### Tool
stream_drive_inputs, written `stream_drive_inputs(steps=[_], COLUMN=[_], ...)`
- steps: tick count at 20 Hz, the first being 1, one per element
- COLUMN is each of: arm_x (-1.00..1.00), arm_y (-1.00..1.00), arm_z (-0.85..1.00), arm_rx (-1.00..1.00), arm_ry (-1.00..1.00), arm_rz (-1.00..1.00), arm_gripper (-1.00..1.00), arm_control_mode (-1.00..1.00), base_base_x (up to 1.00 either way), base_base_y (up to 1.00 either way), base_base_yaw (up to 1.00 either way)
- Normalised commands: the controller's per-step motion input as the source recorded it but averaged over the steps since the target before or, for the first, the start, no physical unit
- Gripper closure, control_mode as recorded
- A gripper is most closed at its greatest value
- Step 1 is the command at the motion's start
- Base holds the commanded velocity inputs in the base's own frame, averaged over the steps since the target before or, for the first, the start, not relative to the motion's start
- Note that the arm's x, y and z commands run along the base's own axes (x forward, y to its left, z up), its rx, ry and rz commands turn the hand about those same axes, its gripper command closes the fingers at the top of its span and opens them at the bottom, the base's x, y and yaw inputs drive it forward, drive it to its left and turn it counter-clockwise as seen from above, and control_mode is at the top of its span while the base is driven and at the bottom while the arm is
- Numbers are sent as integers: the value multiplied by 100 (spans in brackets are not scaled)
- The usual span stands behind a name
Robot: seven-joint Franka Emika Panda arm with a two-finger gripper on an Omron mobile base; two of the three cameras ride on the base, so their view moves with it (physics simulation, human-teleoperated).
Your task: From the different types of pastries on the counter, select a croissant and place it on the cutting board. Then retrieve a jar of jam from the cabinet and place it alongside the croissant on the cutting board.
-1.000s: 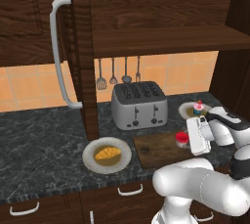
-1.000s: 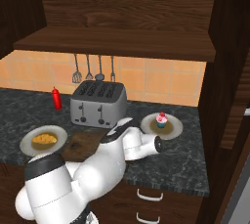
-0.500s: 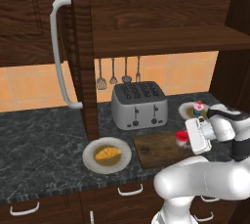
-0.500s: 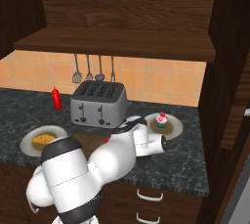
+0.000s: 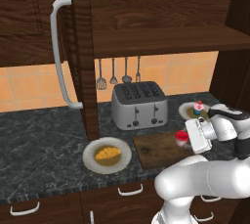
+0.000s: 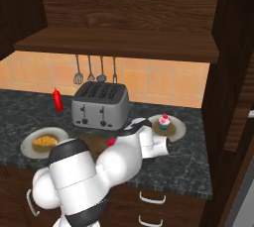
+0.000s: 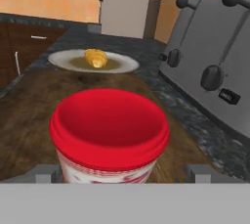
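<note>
Flat, even rendered light, no harsh shadows. Pretty soft and low-res, especially up close on the red-lidded squat jam jar (image 7: 110, 129).

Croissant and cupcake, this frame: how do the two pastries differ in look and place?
The croissant is a golden-orange crescent lying flat; the cupcake stands upright, pink-frosted with a red top and blue wrapper. The croissant's plate sits left of the cutting board, in front of the toaster; the cupcake's plate sits to the toaster's right, further back. Both rest on round grey plates on the counter, neither on the board.
</note>
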Motion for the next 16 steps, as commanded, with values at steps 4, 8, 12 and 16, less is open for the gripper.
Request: stream_drive_inputs(steps=[4, 8, 12, 16], arm_x=[-16, -30, -17, -13], arm_y=[-17, -4, 8, 28], arm_z=[61, 64, 62, 79], arm_rx=[0, -2, -11, -28], arm_ry=[-4, -6, -9, -17], arm_rz=[14, 21, 26, 29], arm_gripper=[-100, -100, -100, -100], arm_control_mode=[-100, -100, -100, -100], base_base_x=[0, 0, 0, 0], base_base_y=[0, 0, 0, 0], base_base_yaw=[0, 0, 0, 0])
